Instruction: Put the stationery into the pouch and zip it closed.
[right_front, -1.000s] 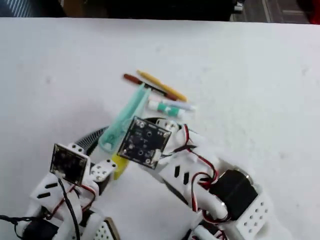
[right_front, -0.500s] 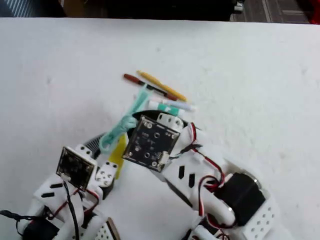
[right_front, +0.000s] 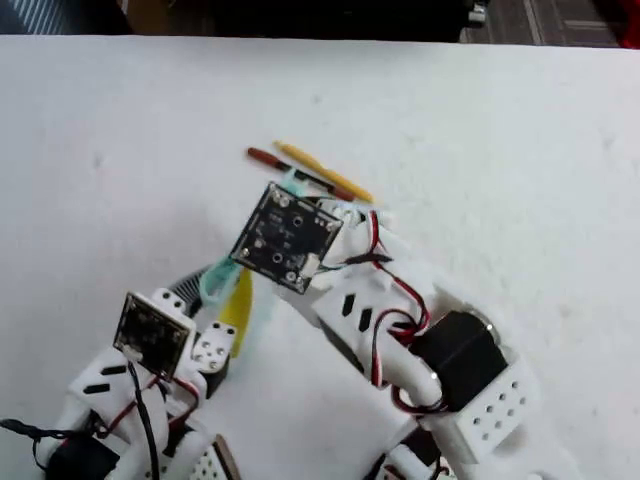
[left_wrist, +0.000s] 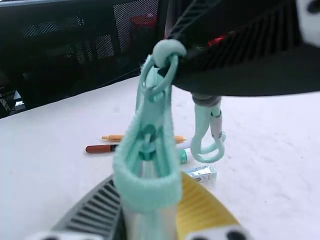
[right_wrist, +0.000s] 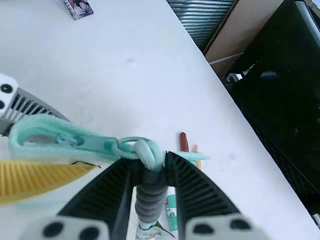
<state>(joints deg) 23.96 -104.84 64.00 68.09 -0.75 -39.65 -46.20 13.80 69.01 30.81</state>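
at the pouch, right gripper pinching zipper pull

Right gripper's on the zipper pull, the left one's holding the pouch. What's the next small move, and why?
Probably draw the zipper pull away from the left gripper to open the pouch. The right gripper is shut on the pull, the left clamps the pouch, and the brown pen and yellow pencil lie outside on the table.
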